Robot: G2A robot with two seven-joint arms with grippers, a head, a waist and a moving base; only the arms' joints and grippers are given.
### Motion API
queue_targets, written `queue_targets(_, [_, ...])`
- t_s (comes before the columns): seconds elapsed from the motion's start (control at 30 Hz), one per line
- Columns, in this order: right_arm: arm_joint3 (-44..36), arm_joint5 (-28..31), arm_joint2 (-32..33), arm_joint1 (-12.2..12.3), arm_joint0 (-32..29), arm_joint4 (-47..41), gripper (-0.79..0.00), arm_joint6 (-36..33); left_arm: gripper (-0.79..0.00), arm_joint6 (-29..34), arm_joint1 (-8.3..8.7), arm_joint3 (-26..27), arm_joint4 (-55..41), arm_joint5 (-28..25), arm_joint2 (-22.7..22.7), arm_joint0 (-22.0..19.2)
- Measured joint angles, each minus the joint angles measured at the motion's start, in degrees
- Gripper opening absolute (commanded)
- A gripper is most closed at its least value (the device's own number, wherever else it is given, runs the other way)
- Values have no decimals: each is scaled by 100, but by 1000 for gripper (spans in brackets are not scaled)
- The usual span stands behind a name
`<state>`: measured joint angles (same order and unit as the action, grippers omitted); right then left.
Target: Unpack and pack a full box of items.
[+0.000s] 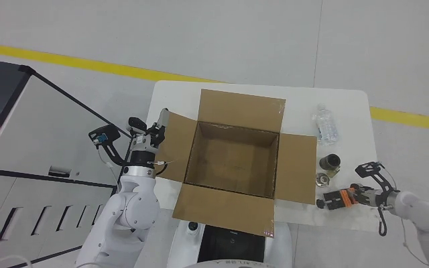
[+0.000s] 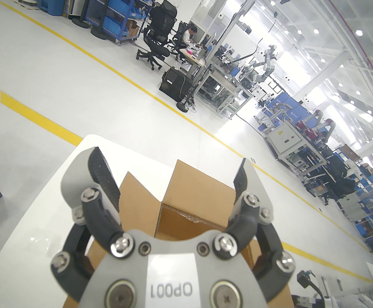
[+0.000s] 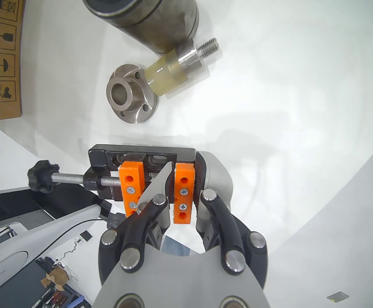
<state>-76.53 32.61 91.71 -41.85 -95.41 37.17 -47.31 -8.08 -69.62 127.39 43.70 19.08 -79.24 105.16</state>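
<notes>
Right claw (image 3: 184, 169) tight on vise (image 3: 102, 157); left claw (image 2: 169, 159) wide open near box (image 2: 189, 186)

Right pincer (image 3: 184, 175) tight around one orange block (image 3: 183, 189) of a small black vise (image 3: 97, 163) — flanged bushing (image 3: 131, 96) and steel cylinder (image 3: 151, 23) nearby.

Pale glossy floor (image 2: 43, 58), yellow line (image 2: 38, 116) streaking across, black office chairs (image 2: 157, 38) parked at desks (image 2: 191, 57), blue racks (image 2: 113, 19) behind, ceiling lights (image 2: 316, 30) blazing.

White glossy arm shells (image 1: 137, 201); on left gripper (image 2: 169, 159) and right gripper (image 3: 185, 175), grey metal plates, black links, ribbed black pads (image 2: 102, 175), silver screws.
</notes>
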Motion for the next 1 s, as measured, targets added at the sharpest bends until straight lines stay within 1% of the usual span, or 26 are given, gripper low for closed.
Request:
queue_targets(0.2, [53,-56,-177,-26,173,-36,-785,-85,0,0,0,0,0,0,0,0])
queue_targets(0.27, [68,-48,-208,-30,192,-50,-702,-91,0,0,0,0,0,0,0,0])
queue_targets(0.33, [82,-40,-223,-33,194,-76,-665,-92,0,0,0,0,0,0,0,0])
queue_targets(0.4, [77,-29,-230,-34,188,-88,-606,-101,0,0,0,0,0,0,0,0])
queue_targets(0.57, [15,-17,-171,-25,142,-174,-594,-108,0,0,0,0,0,0,0,0])
queue_targets(0.8, [-162,95,183,30,2,-552,-579,-249,0,0,0,0,0,0,0,0])
queue_targets(0.9, [-266,199,499,70,-93,-921,-551,-337,0,0,0,0,0,0,0,0])
queue_targets(1.0, [-342,425,1019,120,-234,-1628,-566,-363,0,0,0,0,0,0,0,0])
